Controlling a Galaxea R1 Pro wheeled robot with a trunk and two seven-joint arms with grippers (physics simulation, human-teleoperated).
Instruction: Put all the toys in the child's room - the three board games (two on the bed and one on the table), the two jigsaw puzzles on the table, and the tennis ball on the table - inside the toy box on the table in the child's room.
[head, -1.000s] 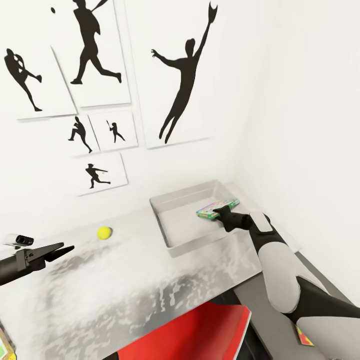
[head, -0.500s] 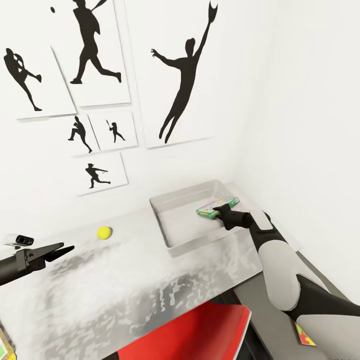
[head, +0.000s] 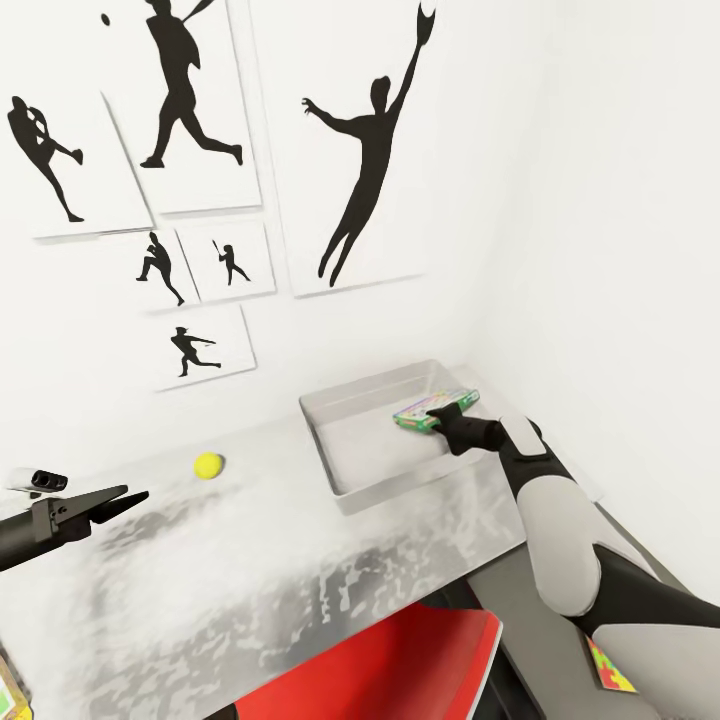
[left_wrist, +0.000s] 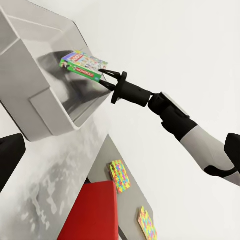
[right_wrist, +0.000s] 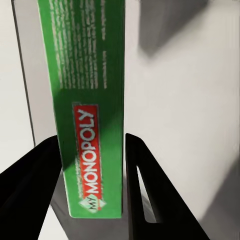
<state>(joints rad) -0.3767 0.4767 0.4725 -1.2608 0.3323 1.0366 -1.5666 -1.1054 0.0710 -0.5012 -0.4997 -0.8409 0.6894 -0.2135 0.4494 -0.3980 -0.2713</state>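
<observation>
Our right pincer (head: 437, 416) is clamped on the edge of a board game (head: 433, 407), a green-sided Monopoly box with one finger on each face, as the right wrist view shows up close (right_wrist: 90, 125). We hold it over the far right corner of the toy box (head: 340, 480), above the floor of the tub and not yet set down, as far as we can judge from the shadow beneath it in the left wrist view. Our left pincer (head: 120, 500) hangs over the near left part of the counter (head: 250, 570) with its fingers wide open and nothing between them. The tennis ball (head: 208, 465) lies on the counter between that pincer and the toy box, well apart from both. Two jigsaw puzzles (left_wrist: 119, 175) lie on the lower dark section to the right. We judge the task is at an early stage: this game needs releasing, and the ball and both puzzles remain outside, with other games unaccounted for here.
</observation>
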